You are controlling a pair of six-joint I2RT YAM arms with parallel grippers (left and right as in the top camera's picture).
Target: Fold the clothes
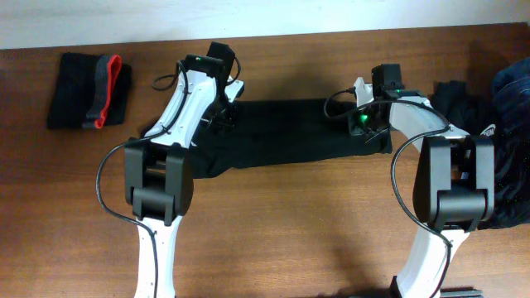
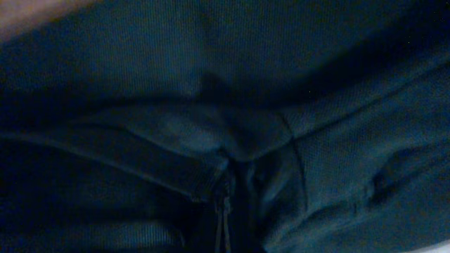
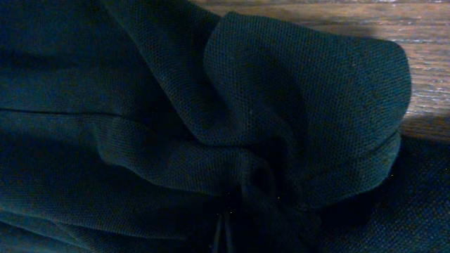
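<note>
We see a wooden table (image 1: 290, 223) filling nearly the whole overhead view, reddish brown with a fine grain running left to right. Its far edge lies along the top of that view, slanting upward toward the right. Beyond it we see a pale, off-white surface (image 1: 99, 21), broadest at the left and narrowing to the right. In the right wrist view the same wood shows in the upper right corner, lit along the top and shaded lower down. In the left wrist view a blurred brownish patch sits in the upper left corner; we cannot tell what it is.
</note>
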